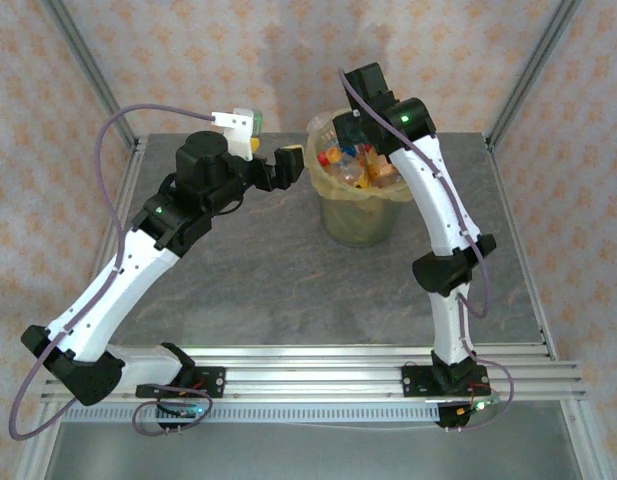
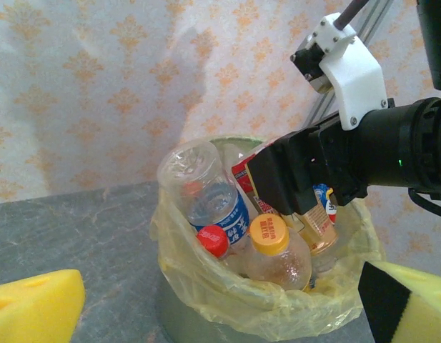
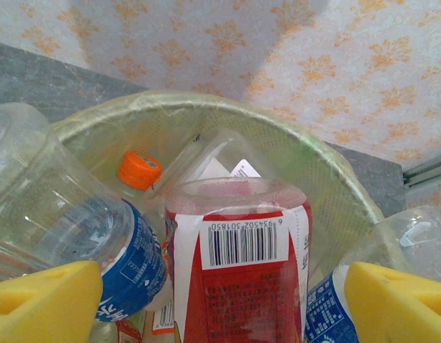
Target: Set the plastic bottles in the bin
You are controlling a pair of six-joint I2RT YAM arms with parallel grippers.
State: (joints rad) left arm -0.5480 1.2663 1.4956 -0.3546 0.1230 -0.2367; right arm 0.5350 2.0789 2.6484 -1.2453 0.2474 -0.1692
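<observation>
Top external view: your two arms reach from the near rail across the grey table (image 1: 258, 290) toward the bin (image 1: 360, 232), which stands upright at the far middle of the table, lined with a yellowish bag. The left gripper (image 1: 288, 167) hangs just beside the bin's left side and points at it. The right gripper (image 1: 346, 130) hangs over the bin's far-left rim. The plastic bottles (image 1: 356, 165) lie heaped inside the bin, with coloured caps and labels showing above the rim.

Left wrist view: the left gripper's yellow pads (image 2: 34, 307) sit at the two lower corners, spread wide, with nothing held between them. Ahead of them you see the bag (image 2: 206, 289) crumpled over the rim. Inside lie a blue-labelled bottle (image 2: 213, 204), tilted with its wide clear end uppermost, a red cap (image 2: 213, 241) just beside it, and a yellow-capped bottle (image 2: 270, 246) at the front. The right gripper's black body stands above the heap and hides part of a red-labelled bottle (image 2: 241, 175).

Right wrist view: the right gripper's yellow pads (image 3: 45, 300) stand apart at the lower corners. The red-labelled bottle (image 3: 238, 286), barcode toward you, lies between them with a gap on each side, so these jaws are spread and pinch nothing. The blue-labelled bottle (image 3: 77, 236) lies to its left, an orange cap (image 3: 139, 170) lies deeper in, and another clear bottle (image 3: 402, 236) rests at the right, near the bin's wall (image 3: 320, 171).
</observation>
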